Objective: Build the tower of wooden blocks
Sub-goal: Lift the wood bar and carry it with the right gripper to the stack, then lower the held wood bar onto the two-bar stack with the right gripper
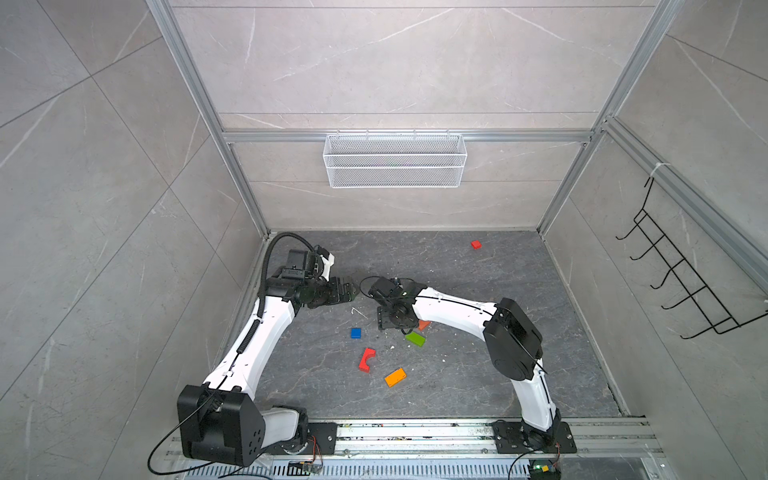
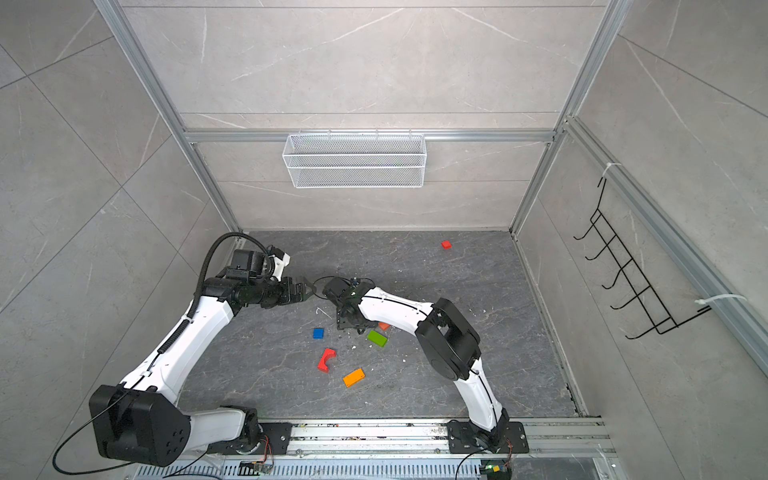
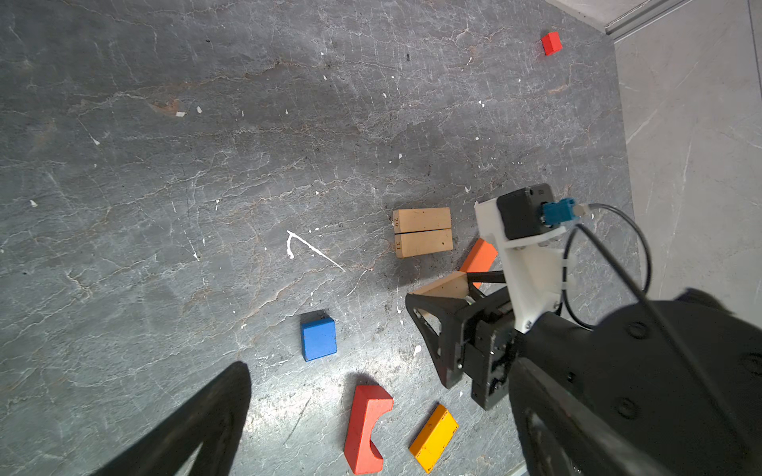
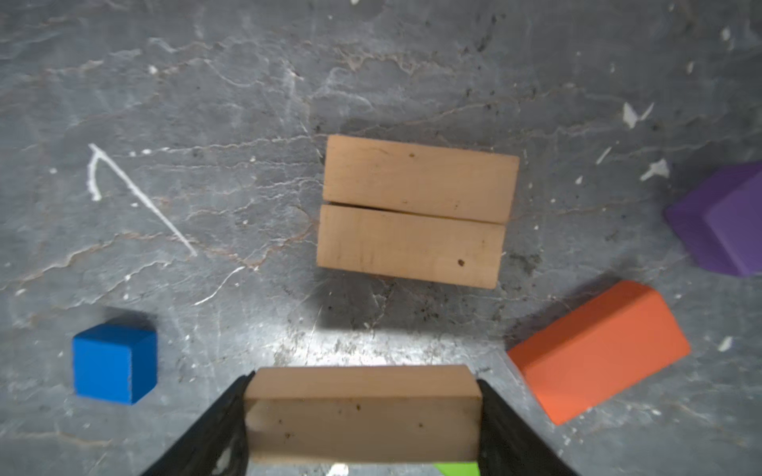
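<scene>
Two tan wooden bars (image 4: 416,210) lie flat, long sides touching. I hold a third tan wooden bar (image 4: 363,416) level in my right claw (image 4: 363,380), near them. Lying loose, unstacked: orange-red slab (image 4: 598,350), purple piece (image 4: 721,218), blue cube (image 4: 115,362), green slab (image 1: 415,338), red arch (image 3: 365,432), yellow-orange slab (image 3: 433,437), small red cube (image 3: 551,43) well apart

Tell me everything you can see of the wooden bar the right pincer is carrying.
The held bar is a plain tan rectangular block that looks like unpainted wood with a few dark specks. The right pincer clamps it by its two short ends, so its length spans the gap. It appears lifted clear of the dark table, level and roughly parallel to the two matching bars, which lie side by side just beyond it. A green block shows below its near edge.
</scene>
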Motion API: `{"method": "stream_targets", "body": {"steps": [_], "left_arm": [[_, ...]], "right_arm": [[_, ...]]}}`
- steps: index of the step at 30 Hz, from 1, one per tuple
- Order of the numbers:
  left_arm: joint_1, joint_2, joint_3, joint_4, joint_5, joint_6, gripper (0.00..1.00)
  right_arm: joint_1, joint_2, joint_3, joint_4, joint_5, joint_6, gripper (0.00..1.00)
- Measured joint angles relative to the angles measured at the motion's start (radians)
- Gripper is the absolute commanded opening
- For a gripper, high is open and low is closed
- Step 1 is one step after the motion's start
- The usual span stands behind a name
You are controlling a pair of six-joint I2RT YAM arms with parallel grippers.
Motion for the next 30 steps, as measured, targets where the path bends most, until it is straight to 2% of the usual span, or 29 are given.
{"method": "stream_targets", "body": {"steps": [6,22,30], "left_arm": [[0.000,0.000,0.000,0.000,0.000,0.000,1.00],[0.000,0.000,0.000,0.000,0.000,0.000,1.00],[0.000,0.000,0.000,0.000,0.000,0.000,1.00]], "right_arm": [[0.000,0.029,0.000,-0.003,0.000,0.024,0.64],[-0.004,0.045,-0.013,0.004,-0.009,0.038,0.85],[-0.004,0.045,-0.015,0.001,-0.013,0.001,0.89]]}}
